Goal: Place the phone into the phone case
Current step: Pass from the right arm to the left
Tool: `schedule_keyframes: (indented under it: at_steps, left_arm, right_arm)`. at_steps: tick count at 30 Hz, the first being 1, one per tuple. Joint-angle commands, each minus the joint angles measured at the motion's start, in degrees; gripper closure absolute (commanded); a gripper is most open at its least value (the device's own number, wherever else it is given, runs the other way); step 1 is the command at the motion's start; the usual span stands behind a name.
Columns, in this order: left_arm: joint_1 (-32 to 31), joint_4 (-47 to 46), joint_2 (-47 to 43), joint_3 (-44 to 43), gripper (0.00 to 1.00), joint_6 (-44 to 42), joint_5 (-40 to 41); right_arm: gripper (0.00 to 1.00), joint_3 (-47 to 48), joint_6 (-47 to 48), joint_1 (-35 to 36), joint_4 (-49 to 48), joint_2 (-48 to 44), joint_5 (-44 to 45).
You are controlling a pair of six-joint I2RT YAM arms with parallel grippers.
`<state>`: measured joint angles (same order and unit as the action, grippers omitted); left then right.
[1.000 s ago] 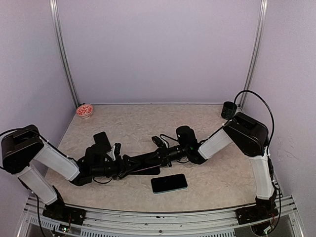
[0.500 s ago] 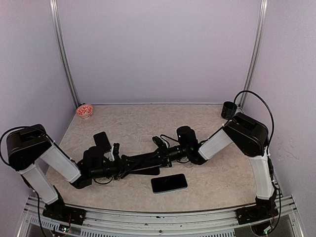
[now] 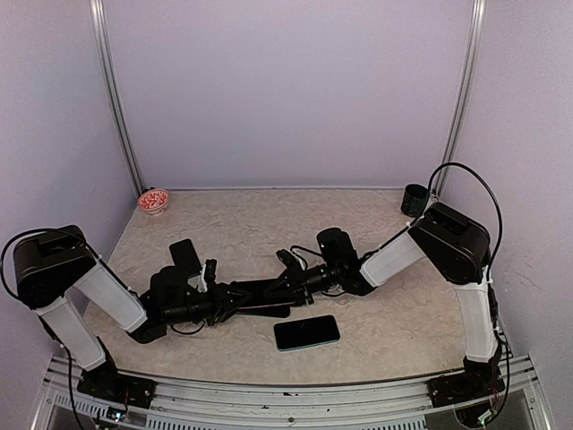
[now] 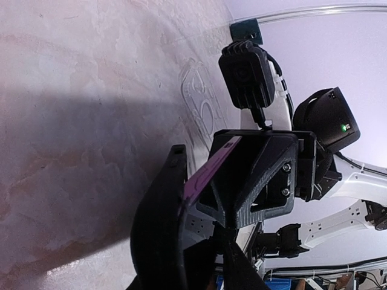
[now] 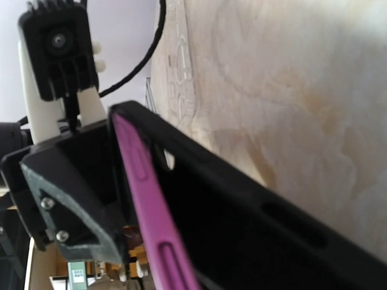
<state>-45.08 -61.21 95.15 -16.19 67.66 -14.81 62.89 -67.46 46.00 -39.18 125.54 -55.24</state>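
Note:
The phone (image 3: pixel 306 332), dark with a pale blue rim, lies flat on the table near the front, touched by neither arm. Just behind it the phone case (image 3: pixel 261 296), black with a purple edge, is raised off the table between the two grippers. My left gripper (image 3: pixel 235 296) is closing on its left end. My right gripper (image 3: pixel 288 279) sits at its right end; its jaws are hidden. The left wrist view shows the case (image 4: pixel 160 229) running up to the right gripper's finger (image 4: pixel 254 175). The right wrist view is filled by the case (image 5: pixel 254 223).
A small red and white bowl (image 3: pixel 154 200) stands at the back left corner. A dark cup (image 3: pixel 414 199) stands at the back right corner. Metal frame posts rise at both back corners, and a rail runs along the near edge.
The left arm has risen a little and its jaws have narrowed onto it. The right arm shifted slightly. The phone has not moved.

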Motion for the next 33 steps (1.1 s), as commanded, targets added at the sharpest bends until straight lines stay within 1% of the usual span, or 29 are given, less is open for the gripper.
schedule_keyframes:
  at_steps: [1,6,12,22,26,28,33]
  left_arm:
    - [-0.6,-7.9,-1.8,-1.0,0.73,-1.4,-2.3]
    - [-0.5,-7.7,-2.2,-1.0,0.82,-1.8,-2.3]
    - [-0.3,-7.8,-2.3,-0.9,0.88,-2.2,-2.5]
    - [0.8,-9.3,-3.9,0.3,0.89,-2.7,-3.5]
    - [1.2,-7.4,-5.6,0.0,0.91,-3.7,-3.4]
    - [1.2,-6.3,-6.3,-0.1,0.92,-4.3,-3.3]
    - [1.3,-4.4,-7.6,-0.5,0.93,-6.2,-3.1]
  right_arm:
    - [0.72,1.5,4.6,0.8,10.0,-1.6,2.2]
    - [0.70,2.4,6.6,0.6,13.7,-1.9,2.4]
    - [0.67,2.9,10.2,0.0,19.0,-3.1,2.9]
    - [0.64,2.1,16.8,-1.8,27.9,-7.7,3.8]
    - [0.63,1.0,19.1,-2.9,30.4,-9.5,3.9]
    - [0.60,0.4,20.0,-3.2,31.2,-10.4,3.7]
    - [0.58,0.2,22.4,-3.5,33.3,-12.1,3.2]
